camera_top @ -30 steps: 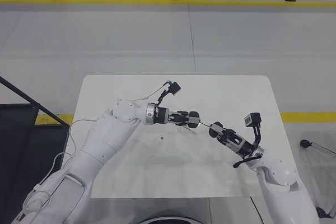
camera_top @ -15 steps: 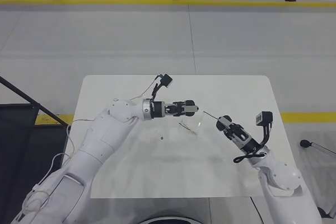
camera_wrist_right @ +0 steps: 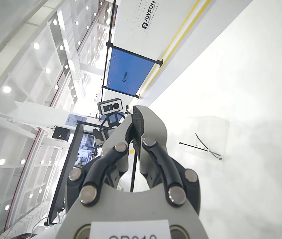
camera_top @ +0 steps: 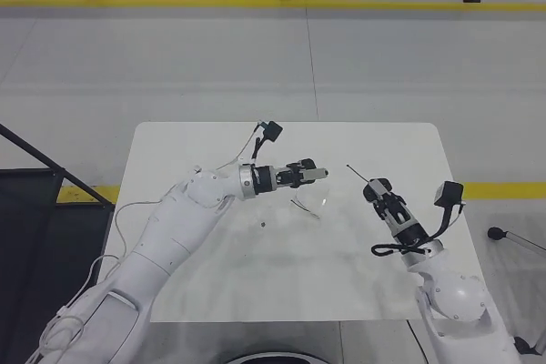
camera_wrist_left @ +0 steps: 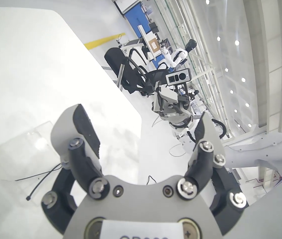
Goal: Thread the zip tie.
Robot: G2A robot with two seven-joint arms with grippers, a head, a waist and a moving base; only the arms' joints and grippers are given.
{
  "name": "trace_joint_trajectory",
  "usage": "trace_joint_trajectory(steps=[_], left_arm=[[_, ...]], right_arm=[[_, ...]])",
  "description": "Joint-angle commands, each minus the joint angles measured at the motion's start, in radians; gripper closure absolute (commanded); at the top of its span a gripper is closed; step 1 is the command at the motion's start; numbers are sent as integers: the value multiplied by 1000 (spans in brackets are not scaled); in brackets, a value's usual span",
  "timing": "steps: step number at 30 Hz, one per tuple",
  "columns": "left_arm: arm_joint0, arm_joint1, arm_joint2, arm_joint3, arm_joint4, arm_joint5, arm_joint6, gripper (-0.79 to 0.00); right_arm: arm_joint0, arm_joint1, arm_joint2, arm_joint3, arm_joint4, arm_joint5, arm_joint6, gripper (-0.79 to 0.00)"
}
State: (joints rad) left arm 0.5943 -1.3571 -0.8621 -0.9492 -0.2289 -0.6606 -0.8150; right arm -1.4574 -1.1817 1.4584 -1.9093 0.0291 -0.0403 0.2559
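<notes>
Two grippers hang over the white table (camera_top: 255,273), well apart from each other. The left gripper (camera_top: 311,172) is near the middle of the table, a little toward the far edge. Its fingers (camera_wrist_left: 86,125) are spread wide with nothing between them. It hovers just past the far side of a clear tray (camera_top: 328,202) that lies flat at about the table's centre.

The right gripper (camera_top: 373,188) is between the tray and the table's right edge, about halfway between the near and far edges, and it points toward the far edge. Its pads are pressed together on a zip tie (camera_top: 356,173). This thin black strip sticks out beyond the fingertips and slants toward the far edge and slightly toward the left gripper, with its free end in the air. The strip touches neither the table nor the other gripper. From the right wrist view the two pads meet face to face, but I cannot tell how much of the strip lies inside the grip.

Several loose zip ties (camera_wrist_left: 43,176) lie crossed over one another inside the clear tray, one with its square head toward the near side. They are apart from both grippers.

One small dark speck (camera_top: 264,221) sits on the bare table on the left side of the tray, closer to the near edge than the tray's middle.
</notes>
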Motion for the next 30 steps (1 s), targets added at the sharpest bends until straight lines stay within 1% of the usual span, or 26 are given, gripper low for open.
trace_joint_trajectory(steps=[1, 8, 11, 12, 14, 16, 17, 18, 21, 24, 25, 30], left_arm=[[0, 0, 0, 0, 0, 0, 0, -785], [3, 0, -2, -3, -2, 2, 8, -785], [35, 1, -18, -40, 57, 3, 133, -785], [56, -2, -17, -63, 66, -7, 181, -785], [78, -6, -14, -81, 81, -25, 239, -785], [105, -16, -4, -95, 107, -41, 327, -785], [113, -20, 2, -99, 109, -46, 351, -785], [126, -27, 10, -100, 118, -55, 405, -785], [141, -47, 40, -95, 127, -63, 483, -785], [142, -67, 65, -75, 101, -73, 516, -785], [142, -77, 81, -65, 74, -84, 516, -785], [116, -112, 123, -1, -11, -102, 482, -785]], right_arm=[[0, 0, 0, 0, 0, 0, 0, 0], [0, 0, 0, 0, 0, 0, 0, 0], [-3, -2, -6, 4, 7, 4, -7, 0], [-2, -4, -10, 7, 7, 12, -26, 0], [-1, -6, -19, 9, 12, 13, -44, 0], [2, -10, -27, 17, 35, 9, -67, 0], [3, -12, -29, 19, 42, 8, -74, 0], [5, -14, -34, 23, 58, 3, -86, 0], [7, -19, -41, 31, 85, -14, -105, 0], [10, -22, -48, 34, 95, -25, -109, 0], [11, -23, -52, 35, 97, -31, -111, 0], [11, -27, -67, 38, 87, -54, -111, 0]])
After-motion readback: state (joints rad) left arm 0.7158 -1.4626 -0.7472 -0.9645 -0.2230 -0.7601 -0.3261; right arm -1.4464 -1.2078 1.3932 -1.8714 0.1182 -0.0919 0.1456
